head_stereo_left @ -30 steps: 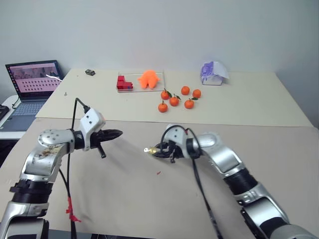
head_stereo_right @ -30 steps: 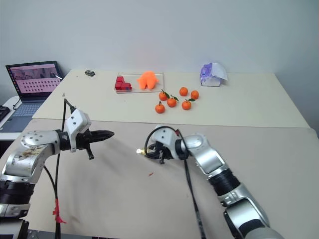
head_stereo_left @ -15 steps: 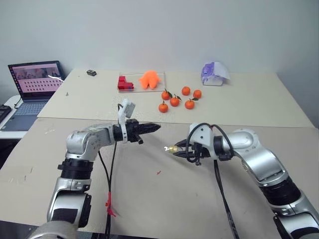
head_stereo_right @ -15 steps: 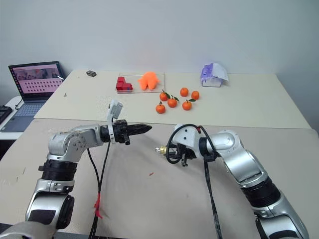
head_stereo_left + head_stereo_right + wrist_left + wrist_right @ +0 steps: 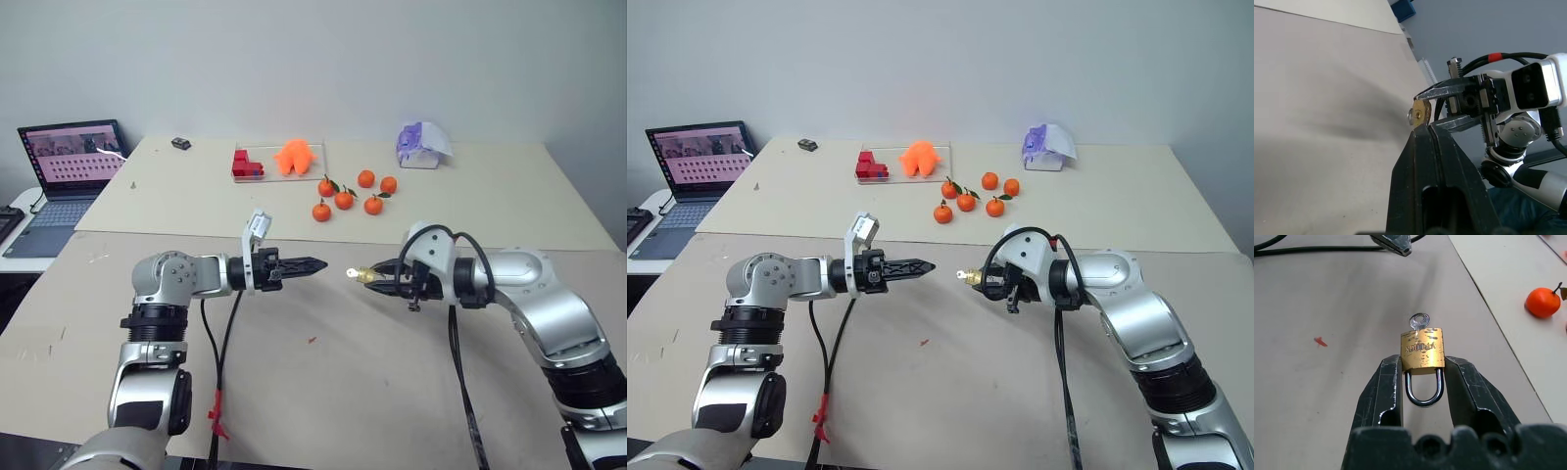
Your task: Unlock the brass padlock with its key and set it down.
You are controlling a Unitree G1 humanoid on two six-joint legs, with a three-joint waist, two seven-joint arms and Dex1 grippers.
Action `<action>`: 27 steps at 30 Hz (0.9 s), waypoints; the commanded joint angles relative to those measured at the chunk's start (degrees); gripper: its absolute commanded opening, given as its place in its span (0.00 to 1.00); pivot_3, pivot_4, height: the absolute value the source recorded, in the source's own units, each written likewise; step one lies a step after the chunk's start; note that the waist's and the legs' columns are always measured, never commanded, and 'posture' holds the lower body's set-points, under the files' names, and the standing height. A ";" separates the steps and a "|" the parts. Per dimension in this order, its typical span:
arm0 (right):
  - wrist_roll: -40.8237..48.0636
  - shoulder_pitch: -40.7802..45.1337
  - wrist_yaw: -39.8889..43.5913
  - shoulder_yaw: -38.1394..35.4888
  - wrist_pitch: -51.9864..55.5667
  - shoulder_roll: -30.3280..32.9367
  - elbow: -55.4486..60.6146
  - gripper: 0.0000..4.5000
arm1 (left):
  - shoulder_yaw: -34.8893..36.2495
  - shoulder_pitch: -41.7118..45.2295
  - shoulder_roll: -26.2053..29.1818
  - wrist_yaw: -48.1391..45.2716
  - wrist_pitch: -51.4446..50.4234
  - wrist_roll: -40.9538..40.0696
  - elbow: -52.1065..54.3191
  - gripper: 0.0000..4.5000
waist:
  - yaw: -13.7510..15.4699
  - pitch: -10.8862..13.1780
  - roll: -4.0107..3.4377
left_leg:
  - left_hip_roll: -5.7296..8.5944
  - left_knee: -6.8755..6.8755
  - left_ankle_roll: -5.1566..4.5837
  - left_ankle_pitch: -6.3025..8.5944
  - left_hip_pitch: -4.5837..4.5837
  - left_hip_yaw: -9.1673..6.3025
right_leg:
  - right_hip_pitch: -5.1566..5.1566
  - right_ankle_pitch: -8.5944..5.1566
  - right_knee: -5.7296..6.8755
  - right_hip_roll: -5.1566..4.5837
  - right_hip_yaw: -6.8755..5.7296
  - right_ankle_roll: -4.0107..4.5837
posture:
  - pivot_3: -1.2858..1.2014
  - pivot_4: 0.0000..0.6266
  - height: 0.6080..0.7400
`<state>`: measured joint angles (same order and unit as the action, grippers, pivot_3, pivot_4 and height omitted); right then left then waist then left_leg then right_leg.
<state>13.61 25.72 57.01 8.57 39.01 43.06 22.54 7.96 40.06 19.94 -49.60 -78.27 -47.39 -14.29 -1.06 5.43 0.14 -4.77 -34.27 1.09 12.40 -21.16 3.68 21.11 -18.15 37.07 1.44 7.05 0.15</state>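
The brass padlock point(image 5: 1422, 348) is clamped by its sides between my right gripper's point(image 5: 1422, 363) two black fingers and held above the table, shackle toward the wrist. The key point(image 5: 1420, 321) sits in the padlock's keyhole, its small silver bow sticking out of the body's outer end. In the head views the padlock point(image 5: 365, 276) points its key end at my left gripper point(image 5: 318, 263). That gripper is shut, lies level and aims at the padlock. A short gap separates its tip point(image 5: 1426, 129) from the key.
Several tangerines point(image 5: 345, 199) lie on the far table. Behind them are a clear tray with a red block point(image 5: 245, 163) and an orange toy point(image 5: 294, 155), and a purple-white object point(image 5: 421, 144). A laptop point(image 5: 69, 162) stands at far left. Black cables hang under both wrists.
My left arm swung in toward the middle and its wrist rolled, so the shut gripper now points at the padlock. My right gripper carried the padlock to the right and slightly up.
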 commanded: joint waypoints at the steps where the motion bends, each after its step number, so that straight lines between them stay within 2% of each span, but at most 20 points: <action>1: 1.13 0.74 -0.63 -1.75 -0.29 0.70 2.15 0.19 | -0.56 1.55 0.18 -0.73 1.27 -0.65 1.66 0.00 | 0.04 0.00 0.00 | 0.00 0.00 0.02 -0.01 0.00 0.00 | 0.00 0.00 0.00 0.00 0.00 0.00 | 0.52 0.24 0.68; 2: 1.19 0.68 -0.73 -1.74 -0.35 0.78 2.13 0.19 | -0.68 1.60 0.15 -0.60 1.45 -0.50 1.52 0.00 | 0.05 0.00 0.01 | 0.00 0.00 0.03 -0.02 0.00 0.00 | 0.00 0.00 0.00 0.00 0.01 0.00 | 0.52 0.24 0.68; 6: 1.43 0.30 -1.13 -1.67 -0.49 1.10 2.25 0.19 | -1.86 1.10 0.50 -1.72 0.81 -1.11 2.17 0.21 | 0.09 0.00 0.01 | 0.00 0.00 0.05 -0.03 -0.01 0.00 | 0.00 0.00 0.00 0.00 0.01 0.00 | 0.52 0.24 0.68; 7: 1.56 0.23 -1.19 -1.68 -0.44 1.22 2.39 0.19 | -1.94 1.17 0.44 -1.98 0.75 -1.37 2.38 0.33 | 0.08 0.00 0.00 | 0.01 0.00 0.05 -0.03 -0.01 0.00 | 0.00 0.00 -0.01 0.00 0.01 0.00 | 0.52 0.24 0.68; 11: 2.36 0.06 -1.16 -2.01 0.05 1.91 3.30 0.19 | -3.54 1.62 0.63 -2.82 1.98 -0.44 2.44 0.63 | 0.09 0.01 0.01 | 0.01 0.01 0.06 -0.03 -0.02 0.00 | 0.00 0.00 -0.03 0.00 0.02 0.00 | 0.52 0.24 0.68; 12: 2.59 0.08 -1.14 -2.08 0.20 2.07 3.52 0.19 | -3.93 1.88 0.64 -3.13 2.12 -0.26 2.04 0.74 | 0.09 0.01 0.01 | 0.01 0.01 0.06 -0.03 -0.01 0.00 | 0.00 0.00 -0.03 0.00 0.02 0.00 | 0.52 0.24 0.68; 20: 4.25 0.01 -1.59 -2.11 1.86 2.46 5.73 0.19 | -6.41 3.23 0.26 -5.18 2.98 -0.26 1.34 0.74 | 0.10 0.07 0.10 | 0.01 0.04 0.07 -0.04 -0.03 -0.01 | 0.00 -0.01 -0.05 0.00 0.02 -0.01 | 0.52 0.24 0.68; 27: 9.40 0.16 -4.69 -3.37 7.64 0.71 10.71 0.19 | -8.23 3.64 -0.61 -6.24 4.51 0.34 0.56 0.74 | 0.13 0.12 0.19 | 0.01 0.04 0.07 -0.04 -0.03 -0.02 | 0.00 -0.01 -0.05 0.00 0.03 -0.01 | 0.52 0.24 0.68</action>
<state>21.80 25.43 53.41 7.96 45.94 43.70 31.50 -0.18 42.44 19.00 -54.65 -74.92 -47.02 -14.34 -0.93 5.55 0.33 -4.75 -34.23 1.16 12.36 -21.19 3.67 21.11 -18.16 37.01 1.43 7.08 0.14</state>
